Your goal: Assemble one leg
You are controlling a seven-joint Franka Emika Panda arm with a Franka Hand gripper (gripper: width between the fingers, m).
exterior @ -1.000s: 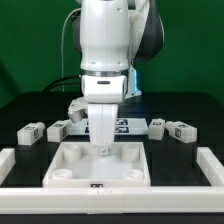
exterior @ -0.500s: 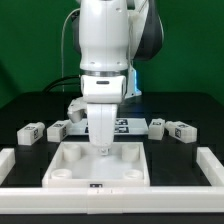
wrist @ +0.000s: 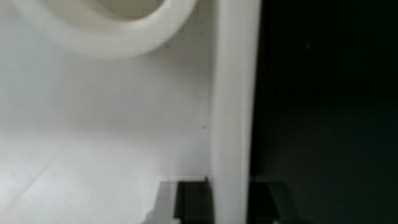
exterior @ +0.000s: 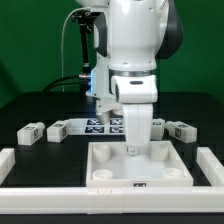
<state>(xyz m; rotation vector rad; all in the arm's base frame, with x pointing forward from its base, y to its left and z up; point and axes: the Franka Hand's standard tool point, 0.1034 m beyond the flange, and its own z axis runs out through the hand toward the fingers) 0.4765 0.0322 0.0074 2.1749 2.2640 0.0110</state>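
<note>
The large square white panel with round corner sockets lies at the front of the table. My gripper stands on it at its far middle. In the wrist view the gripper is shut on the panel's upright edge wall, with one dark finger on each side of it. A round socket shows beside the wall. Small white legs with tags lie behind the panel: two at the exterior view's left and two at its right. None is held.
The marker board lies behind the panel, partly hidden by the arm. White rails border the work area at the left, front and right. A cable hangs behind the arm.
The arm has moved toward the exterior view's right, and the white panel has slid that way with it. The legs have not moved.
</note>
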